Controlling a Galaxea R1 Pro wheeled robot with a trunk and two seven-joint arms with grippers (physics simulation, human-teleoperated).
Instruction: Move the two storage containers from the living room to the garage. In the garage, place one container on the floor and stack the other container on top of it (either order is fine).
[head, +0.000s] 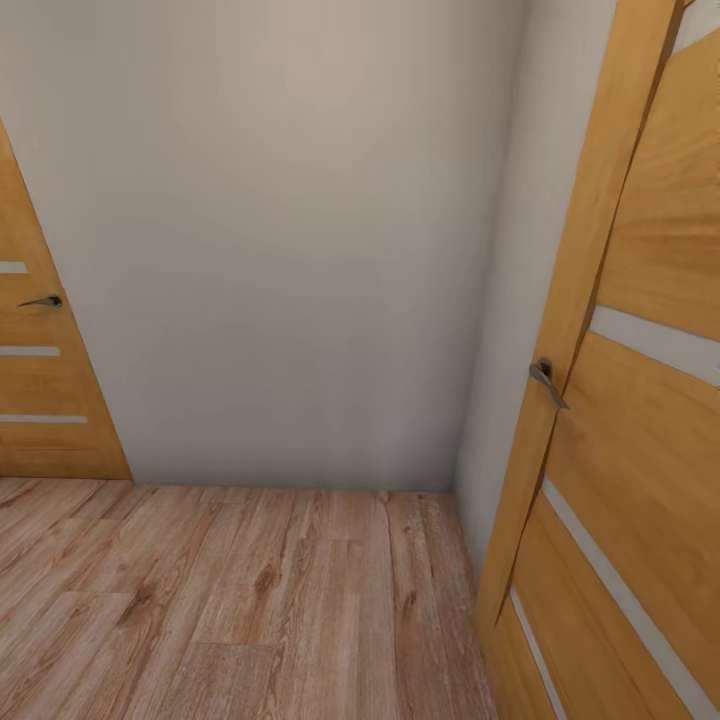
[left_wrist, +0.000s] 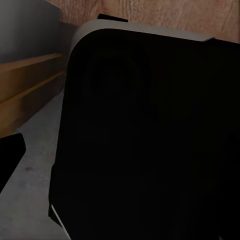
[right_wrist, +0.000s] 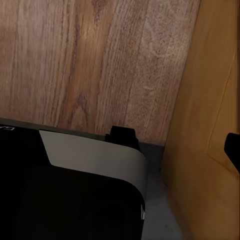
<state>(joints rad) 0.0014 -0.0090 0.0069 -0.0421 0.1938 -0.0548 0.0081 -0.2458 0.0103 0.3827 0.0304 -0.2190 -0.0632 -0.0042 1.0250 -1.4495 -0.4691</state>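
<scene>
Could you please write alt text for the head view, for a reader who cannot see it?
A plain pale wall fills the middle, meeting a light wood plank floor below. An orange-wood door with narrow pale horizontal slits and a dark lever handle stands open at the right, and a second similar door shows at the left edge.

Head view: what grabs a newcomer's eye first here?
The orange-wood door at the right, standing ajar with pale horizontal slits and a dark lever handle. Next a second door of the same kind at the left edge, with a bare pale wall between them. Light wood plank floor runs across the bottom; no orange-red bins in sight here.
</scene>
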